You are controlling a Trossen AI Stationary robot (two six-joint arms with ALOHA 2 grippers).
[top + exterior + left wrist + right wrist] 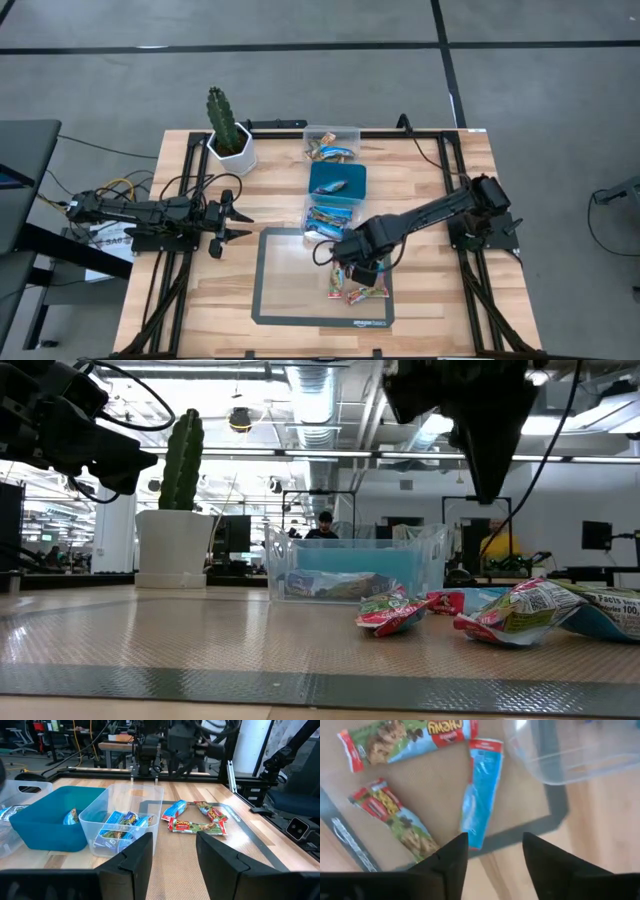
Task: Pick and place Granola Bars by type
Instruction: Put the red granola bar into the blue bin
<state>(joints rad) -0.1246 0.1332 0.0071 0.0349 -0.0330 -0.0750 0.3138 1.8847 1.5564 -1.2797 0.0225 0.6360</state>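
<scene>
My left gripper (240, 218) waits jaws open and empty at bench left, teal tub (337, 181) holds one bar, clear tub (327, 219) holds blue bars, right gripper (360, 272) jaws open, empty, over loose Granola Bars (355, 290) on the mat (290, 285).
</scene>
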